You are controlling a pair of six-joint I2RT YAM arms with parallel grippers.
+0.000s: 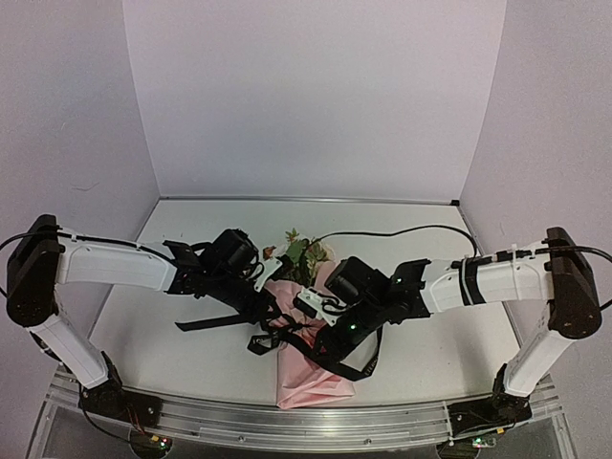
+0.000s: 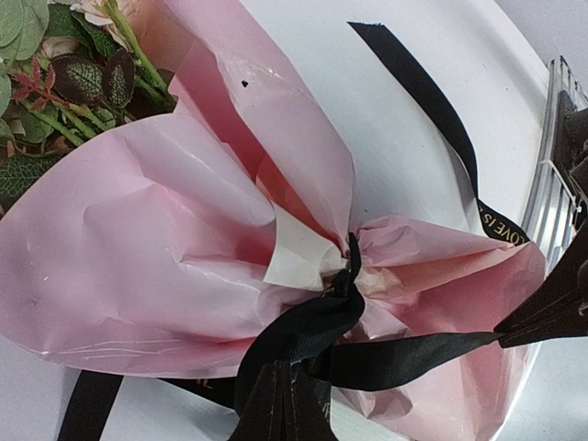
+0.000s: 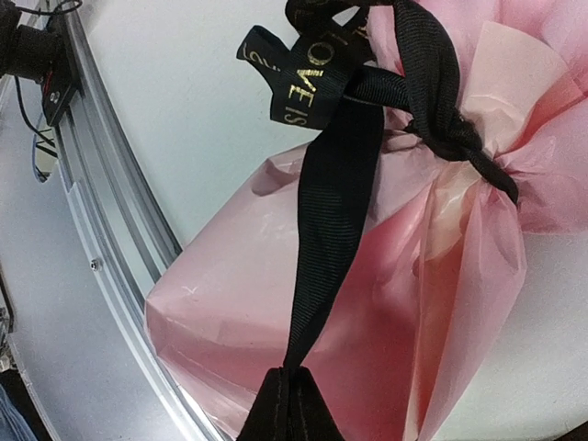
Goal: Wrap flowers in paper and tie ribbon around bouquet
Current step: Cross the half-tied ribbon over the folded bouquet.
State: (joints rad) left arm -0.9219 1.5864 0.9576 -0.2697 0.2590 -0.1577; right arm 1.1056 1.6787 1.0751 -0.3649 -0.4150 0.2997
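While both arms are reaching inward over the table (image 1: 191, 239), the stock is lying as follows.

1. The bouquet (image 1: 308, 378) is lying on its side at the middle of the near edge. Its foot is reaching the rail (image 3: 119, 230) and its head is pointing toward the far edge.
2. The paper (image 2: 165, 239), pink, is flaring out on both sides of a pinched waist.
3. The flowers (image 2: 83, 83) are showing leaves and stems at the open far end.
4. The ribbon (image 3: 335, 220), black with pale lettering, is sitting knotted around the waist. One tail is trailing leftward across the table.
5. The left gripper (image 2: 280, 386) is clenching its fingers on a ribbon strand just beside the knot.
6. The right gripper (image 3: 287, 386) is pinching another strand, which is running taut from the knot over the paper's lower half.
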